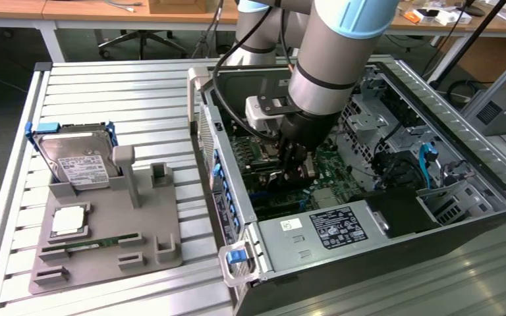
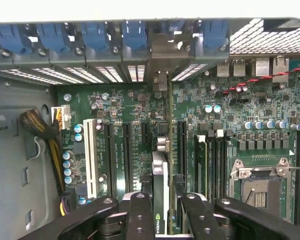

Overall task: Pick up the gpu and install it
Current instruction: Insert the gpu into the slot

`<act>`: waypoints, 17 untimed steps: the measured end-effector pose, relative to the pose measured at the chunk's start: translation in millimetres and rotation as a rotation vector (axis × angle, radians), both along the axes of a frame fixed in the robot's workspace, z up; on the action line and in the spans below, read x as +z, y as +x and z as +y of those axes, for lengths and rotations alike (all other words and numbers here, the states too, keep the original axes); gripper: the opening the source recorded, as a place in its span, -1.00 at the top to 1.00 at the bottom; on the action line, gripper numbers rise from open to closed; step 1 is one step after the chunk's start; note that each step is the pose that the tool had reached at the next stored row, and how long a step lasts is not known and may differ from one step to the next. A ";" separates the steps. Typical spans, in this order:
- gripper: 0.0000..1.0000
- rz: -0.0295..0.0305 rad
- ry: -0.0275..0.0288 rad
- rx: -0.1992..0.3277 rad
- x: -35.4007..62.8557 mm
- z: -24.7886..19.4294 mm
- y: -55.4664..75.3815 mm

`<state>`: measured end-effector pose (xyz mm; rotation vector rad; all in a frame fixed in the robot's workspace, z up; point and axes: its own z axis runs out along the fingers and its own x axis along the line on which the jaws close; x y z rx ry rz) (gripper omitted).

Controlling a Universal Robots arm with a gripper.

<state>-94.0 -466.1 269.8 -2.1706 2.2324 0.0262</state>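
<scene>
1 gpu (image 2: 160,195) clamped edge-on in jaws, 1 mobo (image 2: 125,100) beneath.

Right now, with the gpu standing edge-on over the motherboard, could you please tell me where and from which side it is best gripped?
I would pinch the gpu across its two flat faces at the upper long edge, coming straight down through the open side of the case. It stands thin edge-on above the motherboard, so only that edge is free; the end effector grips it this way.
</scene>
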 end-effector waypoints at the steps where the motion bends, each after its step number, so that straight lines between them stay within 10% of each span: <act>1: 0.47 0.0000 -0.0010 0.000 0.1 0.1 0.0; 9: 0.47 0.0000 -0.0054 0.013 0.2 6.9 0.0; 10: 0.47 0.0000 -0.0126 0.013 0.2 6.8 -0.2; 11: 0.47 0.0000 -0.0374 0.021 0.2 6.8 -0.2; 12: 0.47 0.0002 -0.0421 0.025 0.2 8.1 -0.2; 17: 0.47 -0.0005 -0.0423 0.056 0.2 9.4 -0.2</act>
